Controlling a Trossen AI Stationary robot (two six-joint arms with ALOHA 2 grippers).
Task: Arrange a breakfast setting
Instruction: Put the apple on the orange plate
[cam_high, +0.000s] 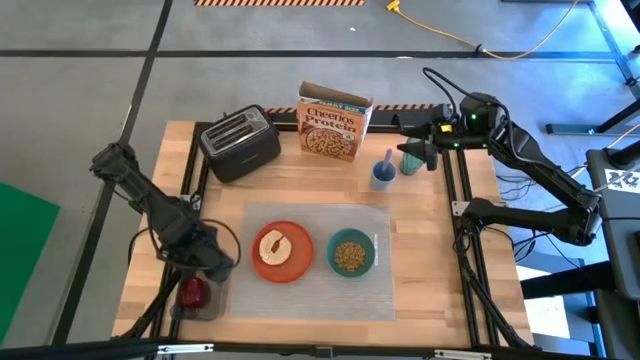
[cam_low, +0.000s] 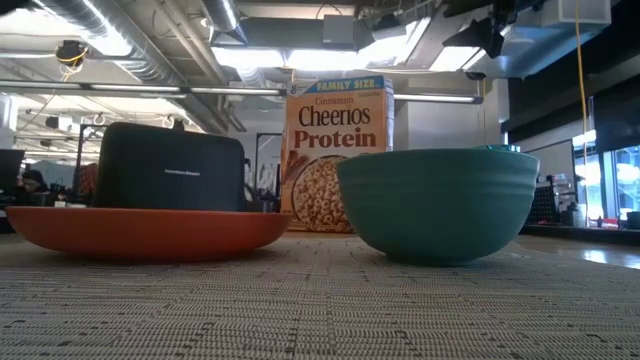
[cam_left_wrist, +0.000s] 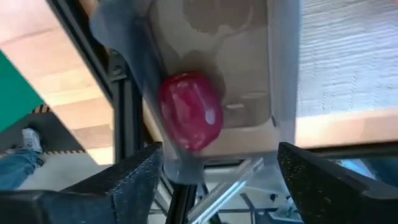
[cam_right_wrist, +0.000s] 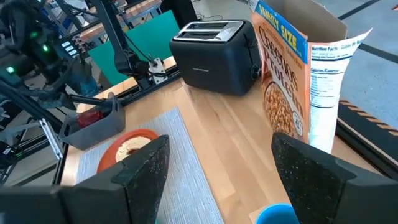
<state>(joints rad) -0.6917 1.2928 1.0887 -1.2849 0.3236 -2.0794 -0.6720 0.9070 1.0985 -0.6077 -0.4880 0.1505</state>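
Note:
The orange plate (cam_high: 283, 250) carries a bagel half (cam_high: 272, 247). The teal bowl (cam_high: 350, 253), with cereal in it, stands to the plate's right. Both stand on the pale placemat (cam_high: 330, 295) and show in the low view, plate (cam_low: 150, 230) and bowl (cam_low: 438, 205). The red apple (cam_high: 193, 291) lies in a grey bin (cam_high: 205, 305) at the table's near left. My left gripper (cam_high: 212, 266) hovers open above it, and the apple (cam_left_wrist: 189, 111) shows ahead of the fingers. My right gripper (cam_high: 425, 155) is open at the far right, beside the green tumbler (cam_high: 410, 162). The spoon stands in the small blue cup.
A black toaster (cam_high: 240, 143) and a Cheerios box (cam_high: 333, 125) stand at the far edge. A small blue cup (cam_high: 383, 176) with the spoon in it stands left of the tumbler. Black rails frame the table's left and right sides.

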